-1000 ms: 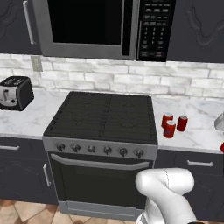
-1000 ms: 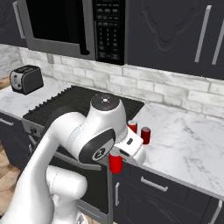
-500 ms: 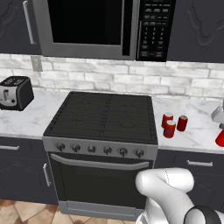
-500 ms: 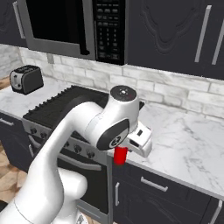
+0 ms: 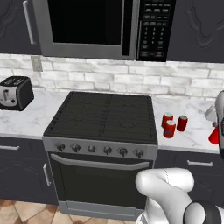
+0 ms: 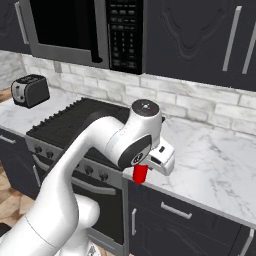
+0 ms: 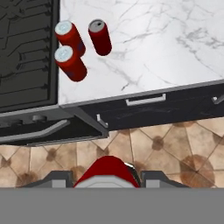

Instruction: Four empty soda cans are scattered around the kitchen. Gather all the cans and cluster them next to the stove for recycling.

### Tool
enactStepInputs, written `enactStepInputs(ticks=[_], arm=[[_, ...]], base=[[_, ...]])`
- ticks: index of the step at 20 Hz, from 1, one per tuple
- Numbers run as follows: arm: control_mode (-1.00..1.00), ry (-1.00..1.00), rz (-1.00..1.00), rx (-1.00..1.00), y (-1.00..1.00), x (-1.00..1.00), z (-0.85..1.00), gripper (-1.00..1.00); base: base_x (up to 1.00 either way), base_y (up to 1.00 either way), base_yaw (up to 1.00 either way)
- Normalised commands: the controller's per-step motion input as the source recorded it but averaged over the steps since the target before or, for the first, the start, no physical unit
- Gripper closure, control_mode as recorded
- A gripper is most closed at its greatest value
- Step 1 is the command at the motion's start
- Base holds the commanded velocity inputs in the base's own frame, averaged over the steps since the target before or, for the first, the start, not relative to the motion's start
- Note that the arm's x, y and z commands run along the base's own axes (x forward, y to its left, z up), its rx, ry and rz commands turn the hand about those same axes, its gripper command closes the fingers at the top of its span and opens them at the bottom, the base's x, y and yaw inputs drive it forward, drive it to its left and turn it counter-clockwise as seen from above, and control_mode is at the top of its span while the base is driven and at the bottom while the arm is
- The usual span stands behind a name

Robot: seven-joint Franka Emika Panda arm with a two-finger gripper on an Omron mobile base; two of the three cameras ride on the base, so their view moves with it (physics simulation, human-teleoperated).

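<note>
Three red soda cans (image 5: 169,129) stand together on the marble counter just right of the black stove (image 5: 103,116); from above, the hand view shows the trio of cans (image 7: 70,63) beside the stove's edge (image 7: 26,52). My gripper (image 6: 141,172) is shut on another soda can (image 6: 140,173), which it holds in the air at the counter's front edge, right of the group. This held can (image 7: 107,172) sits between my fingertips over the floor in front of the drawers. At the far right of the left base view, the held can (image 5: 213,135) shows partly.
A microwave (image 5: 103,26) hangs above the stove. A toaster (image 5: 15,92) stands on the left counter. Bare marble counter (image 7: 162,43) stretches right of the cans. Dark drawers with bar handles (image 7: 145,101) run under the counter edge.
The arm has swung the held can up and in toward the counter, right of the stove. The three cans on the counter have not moved.
</note>
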Motion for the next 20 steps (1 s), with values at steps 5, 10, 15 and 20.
enactStepInputs(ticks=[5,10,15,20], arm=[[-1.0,-0.03,0.0,0.0,0.0,0.25,-0.07,1.0],[-1.0,-0.02,0.0,0.0,0.0,0.26,-0.04,1.0],[-1.0,0.0,0.0,0.0,0.0,0.3,-0.1,1.0],[-1.0,0.0,0.0,0.0,0.0,0.34,-0.19,1.0]], base=[[0.0,0.0,0.0],[0.0,0.0,0.0],[0.0,0.0,0.0],[0.0,0.0,0.0]])
